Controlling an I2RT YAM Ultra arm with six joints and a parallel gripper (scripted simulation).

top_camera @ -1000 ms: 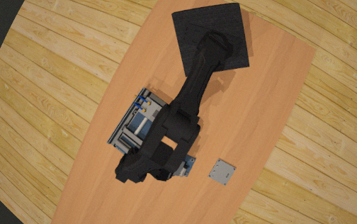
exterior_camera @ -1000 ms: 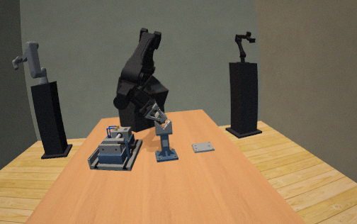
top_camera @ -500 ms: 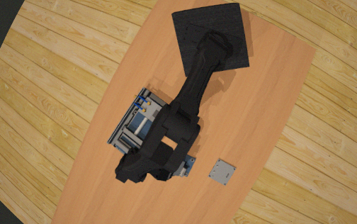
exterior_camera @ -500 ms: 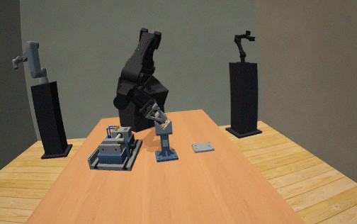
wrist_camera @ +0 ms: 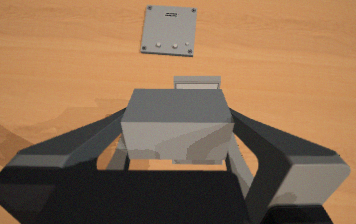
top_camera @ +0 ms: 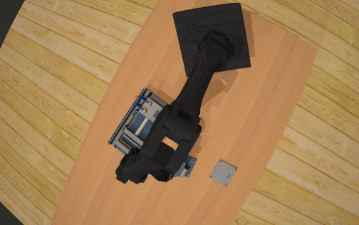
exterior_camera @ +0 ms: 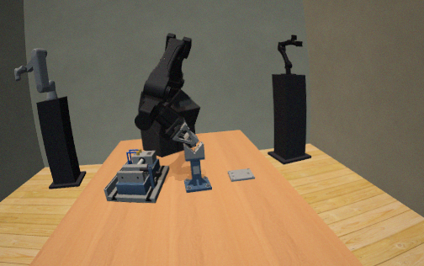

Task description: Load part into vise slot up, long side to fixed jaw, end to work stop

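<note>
The 2 fingers of the gripper point(exterior_camera: 194, 142) point(wrist_camera: 177, 125) are closed on the block point(wrist_camera: 177, 106), 1 at each end as the wrist view shows it, with the block spanning the gap. Its 2 faces in that view look plain; the slot does not show, so I cannot tell which way it points.

Just beyond the fingertips stands the V-block point(top_camera: 192, 164) point(exterior_camera: 194, 152) point(wrist_camera: 197, 79). The block is at or just above its top; whether the 2 touch I cannot tell. The step in hand looks like a regrip: laying the block down there, or lifting it off again. If laying down, let it settle into the V before the fingers part, then open evenly so neither finger drags it askew. If lifting, go straight up until it clears both walls of the V.

Farther out, the vise point(top_camera: 134, 137) point(exterior_camera: 134, 177) stands on 1 side of the V-block and the bare infeed plate point(top_camera: 224, 172) point(exterior_camera: 241, 174) point(wrist_camera: 169, 31) on the other. The vise is not yet loaded. Before going there, the grip should leave the slot up and the underside free for the 2 bars; a tilted grip could catch a jaw or the work stop.
</note>
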